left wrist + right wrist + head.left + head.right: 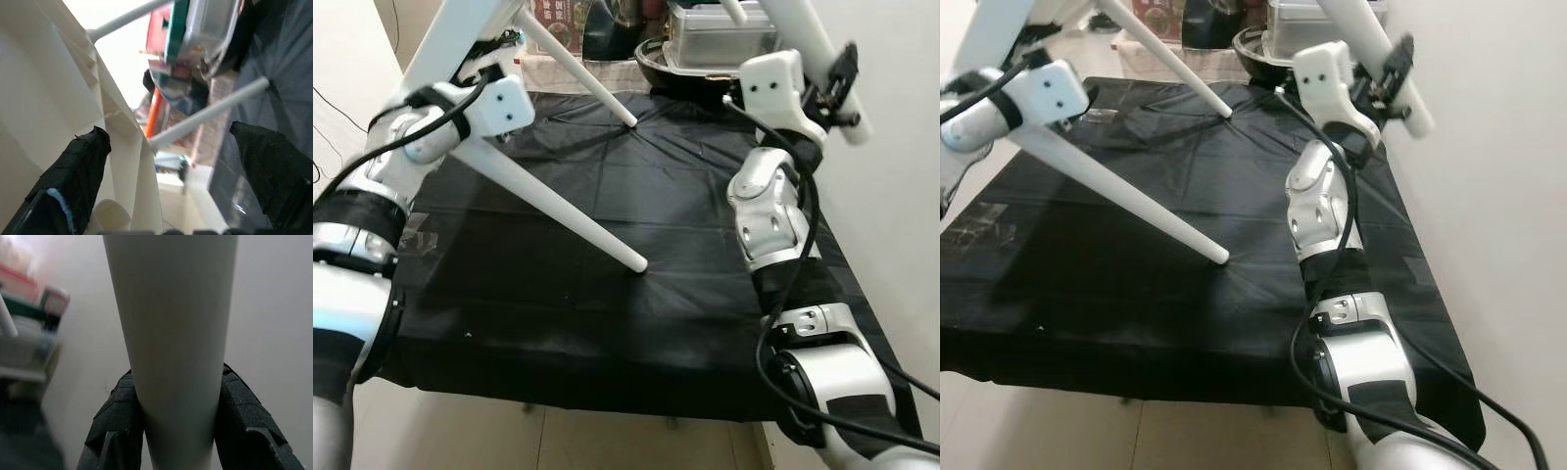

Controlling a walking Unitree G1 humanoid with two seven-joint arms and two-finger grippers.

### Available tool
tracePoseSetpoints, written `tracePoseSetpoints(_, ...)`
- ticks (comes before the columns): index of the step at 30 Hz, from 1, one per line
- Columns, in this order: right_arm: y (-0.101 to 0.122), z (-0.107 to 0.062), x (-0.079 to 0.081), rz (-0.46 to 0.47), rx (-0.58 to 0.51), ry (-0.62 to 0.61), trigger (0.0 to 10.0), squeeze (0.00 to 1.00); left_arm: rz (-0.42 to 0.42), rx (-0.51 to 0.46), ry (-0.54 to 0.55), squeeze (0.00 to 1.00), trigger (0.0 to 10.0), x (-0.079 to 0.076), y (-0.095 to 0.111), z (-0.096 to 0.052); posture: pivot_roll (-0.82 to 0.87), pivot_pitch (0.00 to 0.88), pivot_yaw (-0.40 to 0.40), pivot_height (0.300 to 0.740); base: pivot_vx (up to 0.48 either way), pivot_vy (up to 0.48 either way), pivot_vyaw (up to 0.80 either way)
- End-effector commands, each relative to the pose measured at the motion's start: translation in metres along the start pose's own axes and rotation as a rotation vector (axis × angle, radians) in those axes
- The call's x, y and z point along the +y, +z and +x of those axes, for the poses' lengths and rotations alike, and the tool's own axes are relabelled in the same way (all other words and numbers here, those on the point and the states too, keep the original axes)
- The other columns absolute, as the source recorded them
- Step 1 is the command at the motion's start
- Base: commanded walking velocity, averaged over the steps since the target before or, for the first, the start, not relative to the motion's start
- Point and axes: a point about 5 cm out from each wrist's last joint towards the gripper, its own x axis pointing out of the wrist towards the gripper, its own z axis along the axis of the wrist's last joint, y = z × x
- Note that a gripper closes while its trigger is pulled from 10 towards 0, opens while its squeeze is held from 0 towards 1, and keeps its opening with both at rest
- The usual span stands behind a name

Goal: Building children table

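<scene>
A white children's table is held tilted above a black-covered work table [607,333]. Its top panel [460,29] rises at the upper left. Two fitted white legs slant down to the black cloth: a near leg [558,206] and a far leg [578,73]. My left gripper [171,176] is open at the panel's ribbed underside [58,98], one finger [73,181] lying against it. My right gripper [178,421] is shut on another white leg [837,93], raised at the upper right near the wall.
At the back edge of the work table sit a clear plastic lidded container [715,34] in a dark bowl [656,64] and a red box [553,24]. A pale wall [901,176] runs close along the right side. Tiled floor [509,441] lies in front.
</scene>
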Motion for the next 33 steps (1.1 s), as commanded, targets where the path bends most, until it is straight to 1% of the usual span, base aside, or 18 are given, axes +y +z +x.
tracePoseSetpoints(1,-0.091,-0.006,-0.01,-0.024,0.48,0.006,0.0,0.0,0.005,0.282,0.054,0.0,10.0,0.02,-0.063,-0.037,0.11,0.107,0.023,0.74,0.0,0.0,0.0)
tracePoseSetpoints(3,-0.099,-0.012,-0.006,0.001,0.553,0.032,0.0,0.0,0.032,0.255,0.047,0.0,10.0,0.021,-0.057,-0.032,0.11,0.107,0.024,0.74,0.0,0.0,0.0)
tracePoseSetpoints(6,-0.1,-0.013,-0.005,0.006,0.566,0.039,0.0,0.0,0.043,0.245,0.046,0.0,10.0,0.022,-0.054,-0.031,0.11,0.107,0.024,0.74,0.0,0.0,0.0)
tracePoseSetpoints(9,-0.107,-0.019,0.0,0.038,0.642,0.073,0.0,0.0,0.067,0.22,0.05,0.0,10.0,0.023,-0.049,-0.027,0.11,0.107,0.023,0.74,0.0,0.0,0.0)
tracePoseSetpoints(11,-0.122,-0.036,0.012,0.079,0.788,0.138,0.0,0.0,0.083,0.185,0.057,0.0,10.0,0.023,-0.04,-0.021,0.11,0.102,0.023,0.74,0.0,0.0,0.0)
tracePoseSetpoints(12,-0.122,-0.036,0.012,0.079,0.788,0.138,0.0,0.0,0.083,0.185,0.057,0.0,10.0,0.023,-0.04,-0.021,0.11,0.102,0.023,0.74,0.0,0.0,0.0)
tracePoseSetpoints(15,-0.13,-0.051,0.017,0.099,0.892,0.164,0.0,0.0,0.07,0.152,0.051,0.0,10.0,0.02,-0.034,-0.017,0.11,0.101,0.024,0.74,0.0,0.0,0.0)
tracePoseSetpoints(18,-0.137,-0.064,0.023,0.122,0.973,0.193,0.0,0.0,0.057,0.104,-0.001,0.0,10.0,0.003,-0.027,-0.012,0.11,0.097,0.022,0.74,0.0,0.0,0.0)
tracePoseSetpoints(22,-0.137,-0.064,0.023,0.117,0.968,0.192,0.0,0.0,0.053,0.077,-0.026,0.0,10.0,-0.006,-0.022,-0.01,0.11,0.097,0.021,0.74,0.0,0.0,0.0)
tracePoseSetpoints(24,-0.137,-0.064,0.023,0.114,0.957,0.189,0.0,0.0,0.051,0.035,-0.074,0.0,10.0,-0.022,-0.016,-0.008,0.11,0.096,0.023,0.74,0.0,0.0,0.0)
tracePoseSetpoints(26,-0.137,-0.064,0.023,0.114,0.957,0.189,0.0,0.0,0.051,0.035,-0.074,0.0,10.0,-0.022,-0.016,-0.008,0.11,0.096,0.023,0.74,0.0,0.0,0.0)
tracePoseSetpoints(27,-0.137,-0.064,0.023,0.114,0.955,0.188,0.0,0.0,0.033,0.014,-0.102,0.0,10.0,-0.032,-0.013,-0.007,0.11,0.096,0.023,0.74,0.0,0.0,0.0)
tracePoseSetpoints(28,-0.137,-0.064,0.023,0.114,0.955,0.188,0.0,0.0,0.033,0.014,-0.102,0.0,10.0,-0.032,-0.013,-0.007,0.11,0.096,0.023,0.74,0.0,0.0,0.0)
tracePoseSetpoints(29,-0.137,-0.065,0.023,0.118,0.963,0.189,0.0,0.0,0.026,-0.019,-0.142,0.0,10.0,-0.044,-0.008,-0.007,0.11,0.098,0.023,0.74,0.0,0.0,0.0)
tracePoseSetpoints(30,-0.137,-0.065,0.023,0.118,0.963,0.189,0.0,0.0,0.026,-0.019,-0.142,0.0,10.0,-0.044,-0.008,-0.007,0.11,0.098,0.023,0.74,0.0,0.0,0.0)
tracePoseSetpoints(31,-0.137,-0.067,0.024,0.133,0.982,0.188,2.5,0.0,0.017,-0.106,-0.241,0.0,10.0,-0.074,0.003,-0.01,0.11,0.103,0.026,0.74,0.0,0.0,0.0)
tracePoseSetpoints(32,-0.137,-0.067,0.024,0.133,0.982,0.188,2.5,0.0,0.017,-0.106,-0.241,0.0,10.0,-0.074,0.003,-0.01,0.11,0.103,0.026,0.74,0.0,0.0,0.0)
tracePoseSetpoints(33,-0.138,-0.068,0.025,0.137,0.986,0.189,2.5,0.0,0.023,-0.136,-0.275,0.0,10.0,-0.084,0.006,-0.012,0.11,0.103,0.026,0.74,0.0,0.0,0.0)
